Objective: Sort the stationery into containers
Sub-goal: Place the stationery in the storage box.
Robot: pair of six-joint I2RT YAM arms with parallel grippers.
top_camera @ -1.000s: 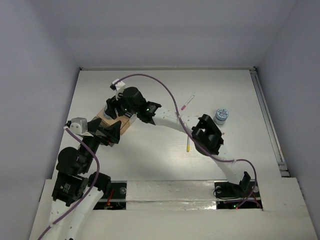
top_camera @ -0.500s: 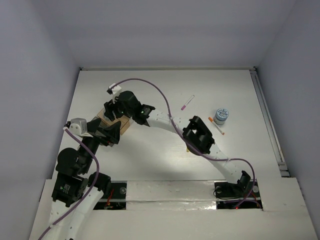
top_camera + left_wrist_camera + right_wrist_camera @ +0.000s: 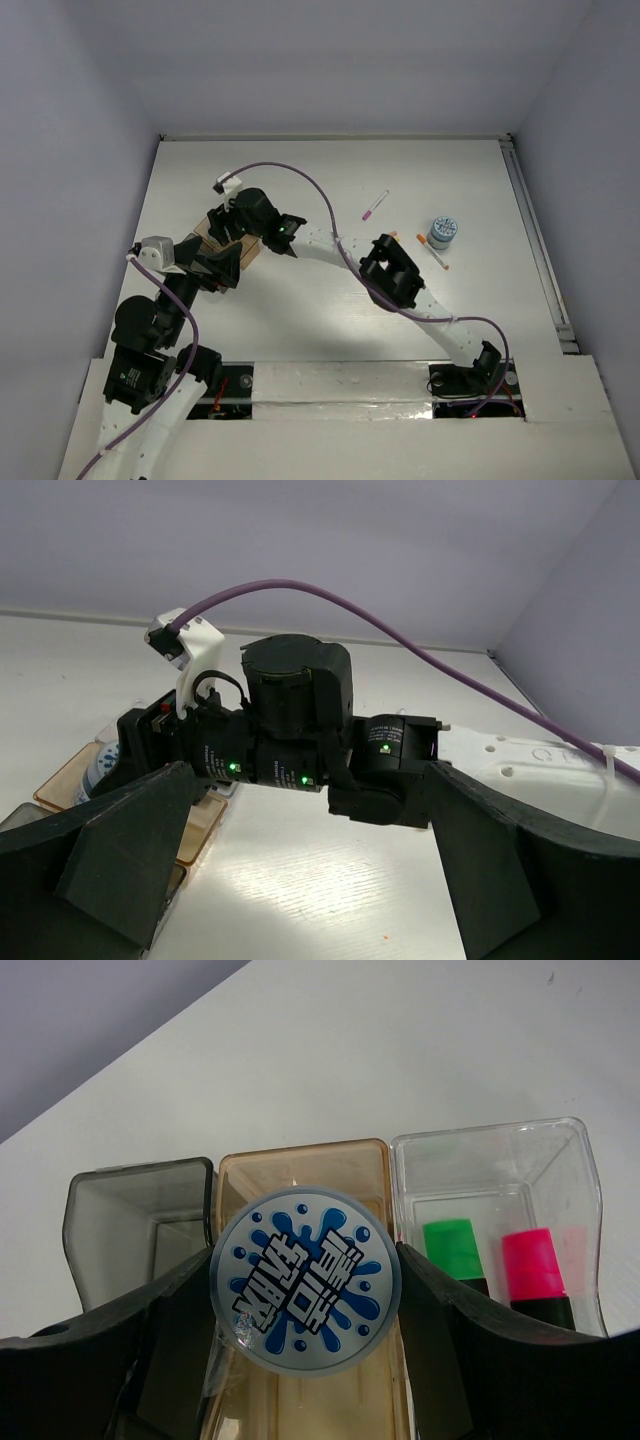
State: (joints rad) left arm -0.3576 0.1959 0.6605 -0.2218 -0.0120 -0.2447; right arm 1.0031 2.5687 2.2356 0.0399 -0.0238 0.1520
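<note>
My right gripper (image 3: 306, 1295) is shut on a round blue-white disc (image 3: 306, 1278) and holds it over the tan tray (image 3: 300, 1154), the middle one of the joined containers. The smoky grey tray (image 3: 140, 1210) is on its left. The clear tray (image 3: 500, 1172) on its right holds a green-capped marker (image 3: 452, 1250) and a pink-capped marker (image 3: 532, 1265). In the top view the right gripper (image 3: 225, 225) is over the containers (image 3: 250, 256) at the left. My left gripper (image 3: 215, 268) is open and empty just in front of them, and it faces the right wrist (image 3: 295, 720).
A second blue-white disc (image 3: 443, 231) stands at the right. A white pen with an orange tip (image 3: 433, 250) lies beside it, and a pink-tipped pen (image 3: 375, 205) lies further back. The right arm (image 3: 395, 275) stretches across the middle of the table.
My right arm has come down with the disc and still hangs over the trays. The orange-tipped pen came out from under it, and the yellow-tipped pen is now hidden. The left arm has not moved.
</note>
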